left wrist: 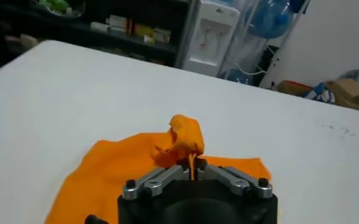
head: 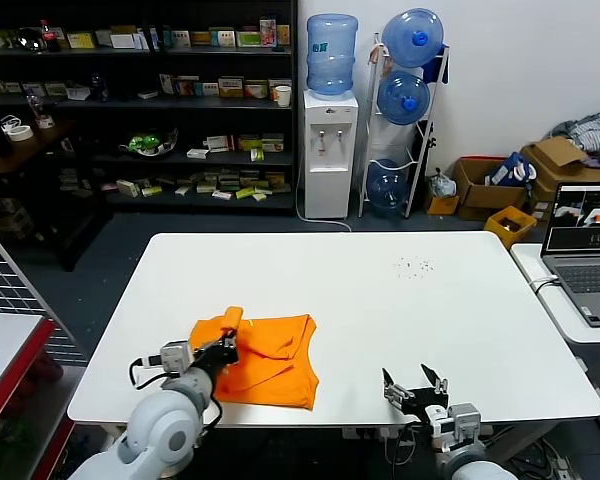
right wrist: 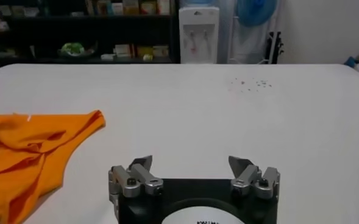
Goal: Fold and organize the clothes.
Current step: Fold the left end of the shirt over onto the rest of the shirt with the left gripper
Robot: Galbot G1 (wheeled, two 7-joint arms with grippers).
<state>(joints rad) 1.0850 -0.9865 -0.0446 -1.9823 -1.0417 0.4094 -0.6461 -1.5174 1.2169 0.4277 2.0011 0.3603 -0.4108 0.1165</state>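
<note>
**Operator:** Orange cotton T-shirt (head: 265, 362), where is it?

**Describer:** Partly folded on the white tabletop (head: 400, 310), near your left front edge. Your left claw (head: 223, 347) is clamped on a raised fold of it. Your right claw (head: 414, 384) hovers near the front edge, jaws wide and empty.

**Operator:** How do I fold well?

**Describer:** Carry the fold across low, then align the edges before you let go. No lettering is readable on the shirt.

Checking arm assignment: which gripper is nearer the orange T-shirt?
Left. The left gripper is shut on the orange T-shirt, pinching a raised fold. The right gripper sits open near the table's front edge, apart from it.
</note>
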